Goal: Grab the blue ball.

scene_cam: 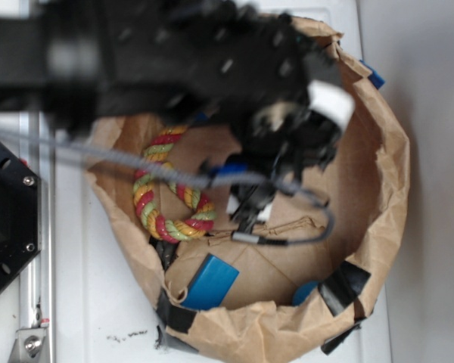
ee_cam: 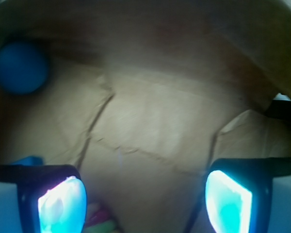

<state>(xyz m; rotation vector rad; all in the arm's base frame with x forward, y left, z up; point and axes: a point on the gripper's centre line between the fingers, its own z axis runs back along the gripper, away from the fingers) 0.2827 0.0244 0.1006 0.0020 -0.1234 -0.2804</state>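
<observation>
Because the blue ball (ee_cam: 20,66) is small, smooth and round, it is judged light but prone to slip or roll; the grasp belongs across its widest part. It rests on the paper bag (ee_cam: 150,121) floor against the wall, well apart from the released, empty fingers (ee_cam: 62,204).

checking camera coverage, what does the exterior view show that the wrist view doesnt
Only the exterior view shows most of the rope ring, most of the paper bag rim and the robot arm above it. Only the wrist view shows the gripper fingers spread open over bare paper, with nothing between them. Both show the blue ball and a part of the blue block inside the bag.
</observation>
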